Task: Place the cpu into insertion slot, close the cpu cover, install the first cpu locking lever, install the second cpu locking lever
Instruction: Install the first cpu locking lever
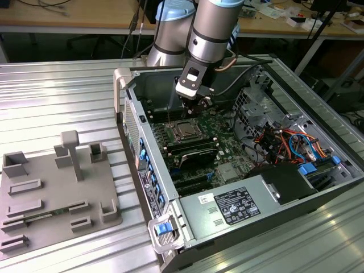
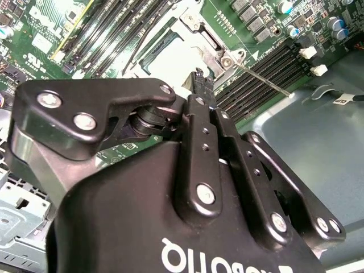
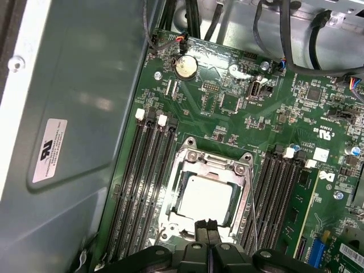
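Note:
The cpu (image 3: 205, 196) lies flat in the insertion slot (image 1: 185, 131), its silver-tan face showing through the cut-out. The cpu cover (image 3: 216, 162) lies down over it as a silvery frame. My gripper (image 3: 207, 224) hangs just above the socket's edge with its two black fingers pressed together and nothing between them. In the second wrist view the gripper (image 2: 200, 77) points at the socket's corner, where a thin metal locking lever (image 2: 264, 81) sticks out at a slant. In the exterior view the gripper (image 1: 198, 105) hovers above the motherboard (image 1: 222, 165) inside the open case.
Long black memory slots (image 3: 142, 182) flank the socket on both sides. The case wall (image 3: 74, 114) stands close by. Cables (image 1: 284, 142) and a power supply (image 1: 233, 205) fill the exterior view's right. A grey fixture plate (image 1: 51, 187) lies outside the case.

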You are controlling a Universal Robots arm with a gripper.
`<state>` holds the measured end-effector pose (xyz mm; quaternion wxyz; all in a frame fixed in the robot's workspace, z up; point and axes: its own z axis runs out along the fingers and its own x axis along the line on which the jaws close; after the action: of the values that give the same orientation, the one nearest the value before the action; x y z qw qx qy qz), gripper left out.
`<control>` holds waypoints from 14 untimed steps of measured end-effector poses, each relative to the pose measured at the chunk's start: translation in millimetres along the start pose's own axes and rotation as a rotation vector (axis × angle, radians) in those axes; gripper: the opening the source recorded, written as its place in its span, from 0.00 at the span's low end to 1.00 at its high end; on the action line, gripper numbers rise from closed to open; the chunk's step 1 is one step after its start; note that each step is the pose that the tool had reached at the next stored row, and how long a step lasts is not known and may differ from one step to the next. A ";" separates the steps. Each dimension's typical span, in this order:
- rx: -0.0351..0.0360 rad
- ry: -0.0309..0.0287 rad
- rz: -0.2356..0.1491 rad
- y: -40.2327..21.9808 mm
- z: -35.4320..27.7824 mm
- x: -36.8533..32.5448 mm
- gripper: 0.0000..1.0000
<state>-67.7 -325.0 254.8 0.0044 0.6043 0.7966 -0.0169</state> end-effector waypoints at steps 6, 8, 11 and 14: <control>0.0000 0.0000 0.000 -0.1 0.0 0.0 0.11; 0.0000 0.0000 0.000 -0.1 0.0 0.0 0.11; 0.0001 -0.0001 -0.001 -2.2 0.0 0.5 0.11; 0.0000 0.0000 -0.001 -9.3 0.1 2.6 0.11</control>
<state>-77.4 -325.0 254.9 0.0044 0.6039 0.7969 -0.0169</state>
